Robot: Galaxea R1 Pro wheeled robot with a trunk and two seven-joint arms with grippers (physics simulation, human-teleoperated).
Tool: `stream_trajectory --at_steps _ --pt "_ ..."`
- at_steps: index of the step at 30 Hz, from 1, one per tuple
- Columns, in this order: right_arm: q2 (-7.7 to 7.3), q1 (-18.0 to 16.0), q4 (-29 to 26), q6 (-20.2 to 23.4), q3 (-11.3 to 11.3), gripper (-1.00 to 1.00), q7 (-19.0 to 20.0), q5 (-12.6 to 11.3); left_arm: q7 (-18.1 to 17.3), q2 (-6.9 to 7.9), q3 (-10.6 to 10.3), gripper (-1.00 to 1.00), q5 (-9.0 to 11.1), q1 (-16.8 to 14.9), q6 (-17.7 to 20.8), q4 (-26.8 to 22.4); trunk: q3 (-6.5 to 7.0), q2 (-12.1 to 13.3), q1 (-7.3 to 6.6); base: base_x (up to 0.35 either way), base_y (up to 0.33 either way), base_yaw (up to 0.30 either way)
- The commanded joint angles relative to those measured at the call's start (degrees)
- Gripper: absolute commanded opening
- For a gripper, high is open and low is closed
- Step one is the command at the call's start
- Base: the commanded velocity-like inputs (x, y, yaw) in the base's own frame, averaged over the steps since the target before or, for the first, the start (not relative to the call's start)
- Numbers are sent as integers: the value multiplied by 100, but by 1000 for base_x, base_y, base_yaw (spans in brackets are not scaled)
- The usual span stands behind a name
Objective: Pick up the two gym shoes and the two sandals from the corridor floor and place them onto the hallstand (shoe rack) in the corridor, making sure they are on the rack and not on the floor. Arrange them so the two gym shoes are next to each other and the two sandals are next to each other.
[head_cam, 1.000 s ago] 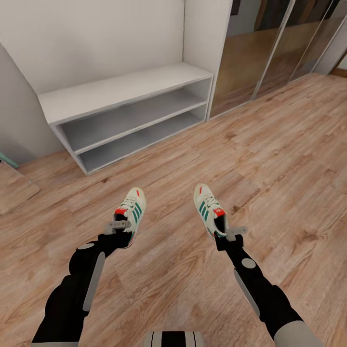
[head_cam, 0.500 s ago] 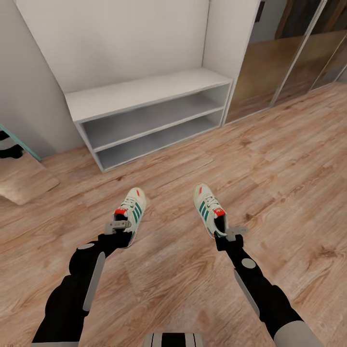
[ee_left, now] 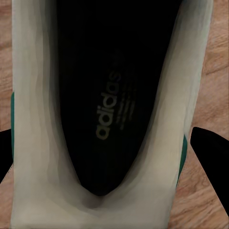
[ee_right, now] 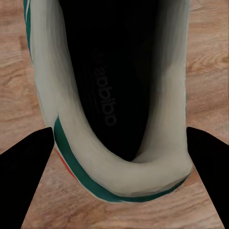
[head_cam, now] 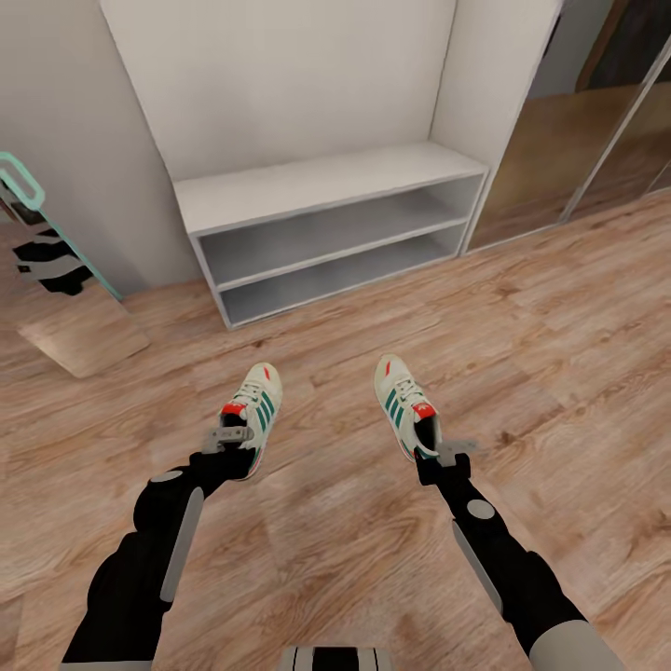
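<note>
Left gripper (head_cam: 226, 438) jaws clamp the left gym shoe (head_cam: 253, 403) by its heel; right gripper (head_cam: 447, 454) jaws clamp the right gym shoe (head_cam: 403, 403) likewise, both carried above the corridor floor (head_cam: 559, 326) toward the hallstand (head_cam: 326, 186), far centre.

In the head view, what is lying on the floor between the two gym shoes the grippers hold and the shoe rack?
Nothing lies there. In the head view, only bare wood floor separates the left shoe and the right shoe from the shoe rack.
</note>
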Motion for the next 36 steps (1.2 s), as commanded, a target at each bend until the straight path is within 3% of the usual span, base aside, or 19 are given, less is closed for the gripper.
stream_trajectory --at_steps 1,36 --pt "0 0 -1 -1 0 -100 7 -1 -1 0 0 -100 -1 -1 0 0 7 0 0 0 0 212" --pt "0 0 0 -1 0 -100 6 -1 -19 30 2 -100 -1 147 -2 1 252 0 0 0 0 212"
